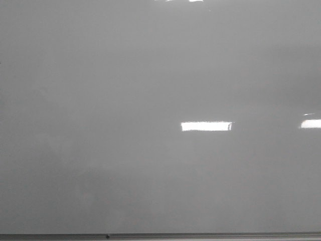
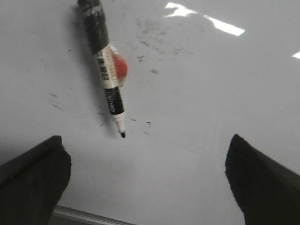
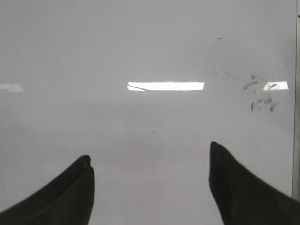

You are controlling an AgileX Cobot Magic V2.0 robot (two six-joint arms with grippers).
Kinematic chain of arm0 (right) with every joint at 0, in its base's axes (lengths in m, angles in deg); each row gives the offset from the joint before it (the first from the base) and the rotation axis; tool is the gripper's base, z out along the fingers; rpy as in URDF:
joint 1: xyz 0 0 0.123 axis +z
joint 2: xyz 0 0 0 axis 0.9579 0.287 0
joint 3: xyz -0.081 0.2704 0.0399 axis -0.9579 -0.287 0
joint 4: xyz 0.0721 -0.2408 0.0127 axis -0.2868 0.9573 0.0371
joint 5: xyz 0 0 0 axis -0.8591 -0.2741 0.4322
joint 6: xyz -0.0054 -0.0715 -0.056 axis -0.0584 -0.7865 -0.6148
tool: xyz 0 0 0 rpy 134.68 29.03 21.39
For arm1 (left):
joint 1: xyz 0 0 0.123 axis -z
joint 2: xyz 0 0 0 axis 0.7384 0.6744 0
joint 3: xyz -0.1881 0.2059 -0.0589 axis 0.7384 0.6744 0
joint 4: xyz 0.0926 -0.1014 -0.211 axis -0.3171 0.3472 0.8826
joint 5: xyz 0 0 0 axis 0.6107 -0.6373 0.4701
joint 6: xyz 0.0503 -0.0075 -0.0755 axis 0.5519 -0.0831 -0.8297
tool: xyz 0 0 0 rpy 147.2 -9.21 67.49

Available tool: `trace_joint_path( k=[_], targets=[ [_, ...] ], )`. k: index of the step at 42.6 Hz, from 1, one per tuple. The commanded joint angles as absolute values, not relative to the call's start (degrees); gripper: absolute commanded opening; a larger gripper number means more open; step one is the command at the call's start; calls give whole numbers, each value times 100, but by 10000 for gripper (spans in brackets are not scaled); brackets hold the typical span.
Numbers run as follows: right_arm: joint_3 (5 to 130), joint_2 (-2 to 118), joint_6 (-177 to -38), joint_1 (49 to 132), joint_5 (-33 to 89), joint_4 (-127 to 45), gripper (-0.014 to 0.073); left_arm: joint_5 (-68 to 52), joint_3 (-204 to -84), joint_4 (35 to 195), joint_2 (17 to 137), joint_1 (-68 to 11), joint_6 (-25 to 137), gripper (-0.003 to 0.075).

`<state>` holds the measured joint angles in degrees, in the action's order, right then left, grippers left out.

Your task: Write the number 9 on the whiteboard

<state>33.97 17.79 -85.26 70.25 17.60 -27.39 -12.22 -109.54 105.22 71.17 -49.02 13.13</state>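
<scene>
No number 9 was on the whiteboard (image 1: 150, 75) yet. The marker (image 2: 107, 70) lay uncapped at upper left, ahead of the wide-open, empty left gripper (image 2: 147, 176); the right gripper (image 3: 150, 180) also gaped empty.

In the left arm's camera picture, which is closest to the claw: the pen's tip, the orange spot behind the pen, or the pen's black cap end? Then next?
From the left gripper:
1. Marker tip, just ahead of the open fingers.
2. Orange spot, behind the marker's middle.
3. Black cap end, farthest, at the view's edge.
</scene>
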Motion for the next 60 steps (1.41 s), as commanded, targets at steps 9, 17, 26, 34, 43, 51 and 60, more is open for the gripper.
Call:
trace_joint_path(
  k=[9,17,26,34,43,51,60],
  targets=[
    [3604,1869,-8526,7021,2257,-2701,538,-2600,-11387,10604,9062,-5013,1243,640],
    [3604,1869,-8526,7021,2257,-2701,538,-2742,-11921,10580,9864,-4988,1243,640],
    [3604,1869,-8526,7021,2257,-2701,538,-2849,-12254,10580,10313,-4988,1243,633],
    [3604,1869,-8526,7021,2257,-2701,538,-2886,-12277,10580,10382,-4984,1243,478],
    [3604,1869,-8526,7021,2257,-2701,538,-3018,-12277,10580,10382,-4984,1253,158],
    [3604,1869,-8526,7021,2257,-2701,538,-3004,-12277,10580,10382,-4984,1253,-7],
    [3604,1869,-8526,7021,2249,-2705,538,-2177,-12334,10334,9990,-4984,1263,-19]
  ],
)
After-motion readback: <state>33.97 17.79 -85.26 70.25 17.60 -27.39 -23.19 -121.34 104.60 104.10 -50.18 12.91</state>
